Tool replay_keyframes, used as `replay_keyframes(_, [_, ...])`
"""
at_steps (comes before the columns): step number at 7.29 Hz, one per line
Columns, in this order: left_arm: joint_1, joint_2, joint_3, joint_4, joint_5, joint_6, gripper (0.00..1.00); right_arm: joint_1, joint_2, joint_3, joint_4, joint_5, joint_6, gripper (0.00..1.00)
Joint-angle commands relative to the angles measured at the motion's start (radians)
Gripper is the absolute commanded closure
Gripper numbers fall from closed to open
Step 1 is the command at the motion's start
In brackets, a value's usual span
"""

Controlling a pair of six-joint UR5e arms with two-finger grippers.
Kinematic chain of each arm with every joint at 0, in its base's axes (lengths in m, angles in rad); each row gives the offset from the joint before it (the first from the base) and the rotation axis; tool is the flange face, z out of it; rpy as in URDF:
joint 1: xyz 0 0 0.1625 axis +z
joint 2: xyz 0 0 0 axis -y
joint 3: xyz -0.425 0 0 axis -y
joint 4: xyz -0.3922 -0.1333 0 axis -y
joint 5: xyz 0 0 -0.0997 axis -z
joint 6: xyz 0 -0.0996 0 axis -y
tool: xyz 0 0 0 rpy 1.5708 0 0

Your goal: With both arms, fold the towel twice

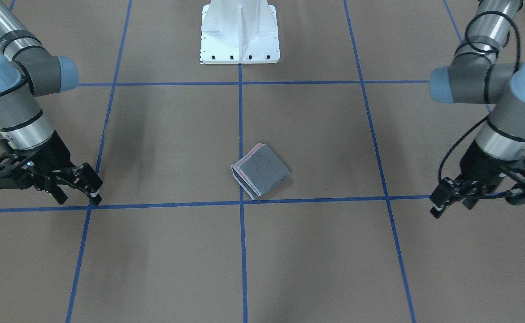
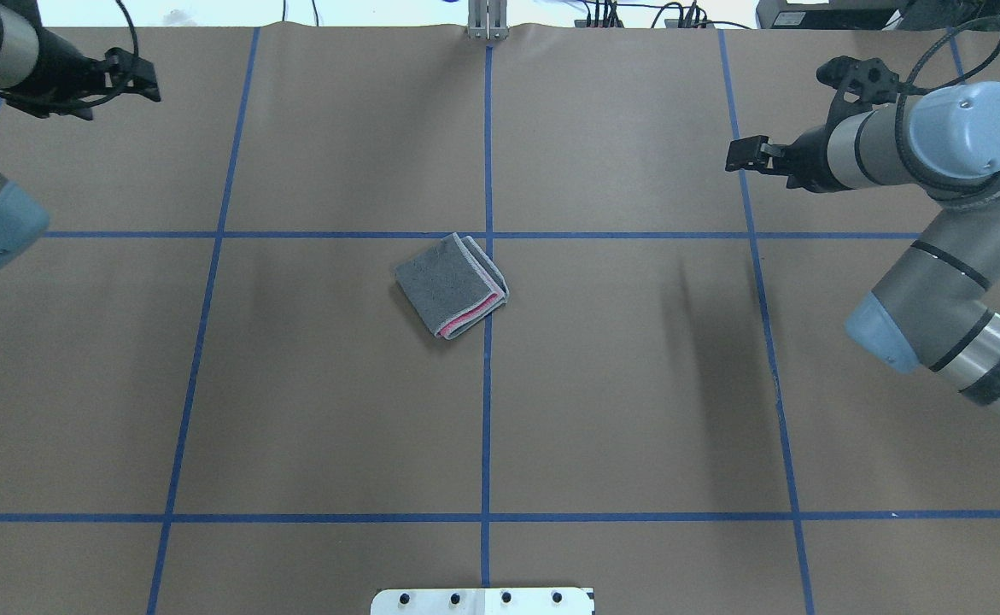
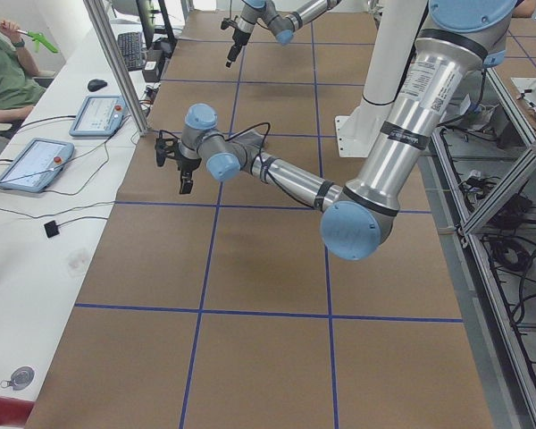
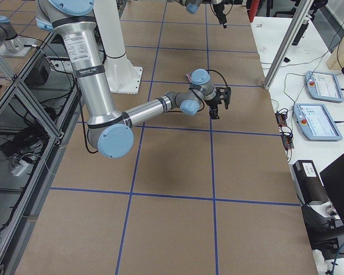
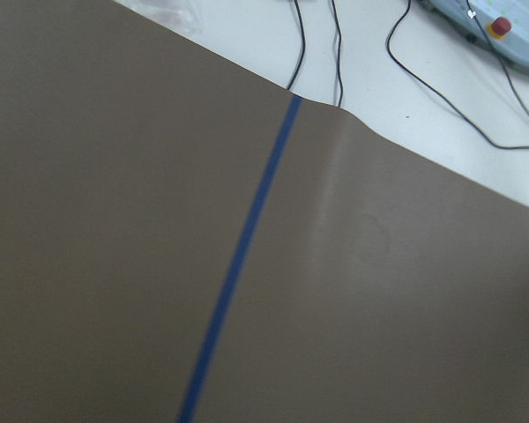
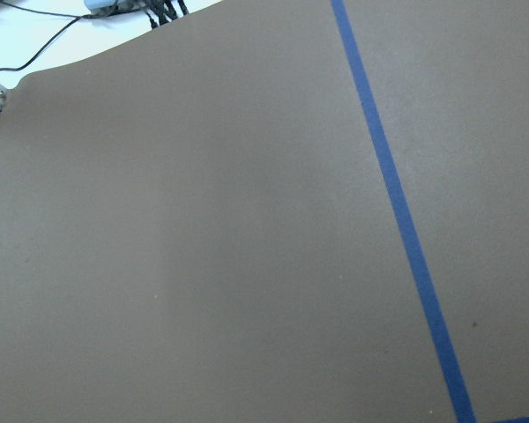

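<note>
Since the towel (image 2: 453, 286) lies as a small grey square with a pink hem peeking from its stacked edges, just beside the centre tape line (image 2: 487, 384) in the middle of the table (image 2: 636, 410), we judge both folds done, and the risks are about undoing them. Loose terry layers may spring open, as nothing presses on them. The left gripper (image 2: 143, 81) and right gripper (image 2: 743, 155) hang well apart from the cloth near the far corners; their fingers are wide apart. Should either arm sweep low across the middle, a fingertip could snag the open edges and drag the stack askew.
</note>
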Motion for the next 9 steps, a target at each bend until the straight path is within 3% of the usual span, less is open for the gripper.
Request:
replay_keyframes(1, [-0.114, 0.099, 0.009, 0.073, -0.108, 0.387, 0.01, 0.182, -0.034, 0.006, -0.251, 0.119, -0.414, 0.00])
replay_keyframes(2, [-0.149, 0.142, 0.006, 0.072, -0.125, 0.517, 0.01, 0.274, -0.037, 0.011, -0.399, 0.127, -0.644, 0.00])
replay_keyframes(3, [-0.192, 0.185, 0.006, 0.083, -0.130, 0.676, 0.01, 0.392, -0.033, 0.005, -0.544, 0.200, -0.833, 0.00])
replay_keyframes(5, [-0.278, 0.222, 0.046, 0.130, -0.243, 0.808, 0.00, 0.558, -0.052, 0.003, -0.755, 0.421, -1.087, 0.00])
replay_keyframes(7, [-0.434, 0.234, 0.104, 0.161, -0.410, 0.892, 0.01, 0.599, -0.137, 0.011, -0.764, 0.504, -1.093, 0.00])
replay_keyframes(9, [-0.511, 0.236, 0.103, 0.220, -0.402, 1.015, 0.01, 0.631, -0.195, 0.020, -0.761, 0.534, -1.093, 0.00])
